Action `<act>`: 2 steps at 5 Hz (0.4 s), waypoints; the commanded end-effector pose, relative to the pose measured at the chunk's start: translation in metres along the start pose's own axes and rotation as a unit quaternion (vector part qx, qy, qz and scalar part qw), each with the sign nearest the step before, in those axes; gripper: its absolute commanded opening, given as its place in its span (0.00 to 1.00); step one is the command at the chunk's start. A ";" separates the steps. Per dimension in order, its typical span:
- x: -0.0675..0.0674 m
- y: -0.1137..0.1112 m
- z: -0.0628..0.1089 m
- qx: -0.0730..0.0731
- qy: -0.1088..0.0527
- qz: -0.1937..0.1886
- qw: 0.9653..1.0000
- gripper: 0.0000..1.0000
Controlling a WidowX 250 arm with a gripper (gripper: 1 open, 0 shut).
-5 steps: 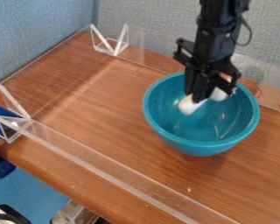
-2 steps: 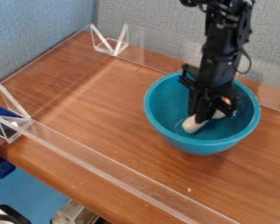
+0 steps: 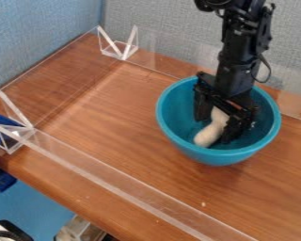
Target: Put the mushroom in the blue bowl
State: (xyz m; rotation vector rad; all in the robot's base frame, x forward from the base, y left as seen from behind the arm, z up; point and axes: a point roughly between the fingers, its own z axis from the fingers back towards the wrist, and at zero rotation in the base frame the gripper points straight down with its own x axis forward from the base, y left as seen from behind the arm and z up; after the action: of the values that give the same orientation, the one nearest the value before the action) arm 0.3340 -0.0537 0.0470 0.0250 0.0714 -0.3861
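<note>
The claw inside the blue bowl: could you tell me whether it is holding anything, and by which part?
Nothing is held. The claw stands open inside the blue bowl, and the mushroom lies on the bowl's bottom.

A brown wooden bench (image 3: pixel 102 99) carries everything. The blue bowl (image 3: pixel 179 127) rests directly on it, right beneath the end effector (image 3: pixel 224 115). Clear acrylic walls (image 3: pixel 90 174) edge the bench, well to the left of the end effector.

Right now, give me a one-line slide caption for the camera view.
Open gripper lowered into the blue bowl, the mushroom lying on the bowl's floor.
</note>
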 end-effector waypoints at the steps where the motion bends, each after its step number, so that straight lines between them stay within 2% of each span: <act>1: 0.009 0.003 0.023 0.011 -0.030 0.001 1.000 1.00; 2: 0.008 0.003 0.028 0.014 -0.029 0.004 0.999 1.00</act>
State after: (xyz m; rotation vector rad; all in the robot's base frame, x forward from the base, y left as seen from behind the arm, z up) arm 0.3337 -0.0518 0.0509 0.0368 0.0882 -0.3754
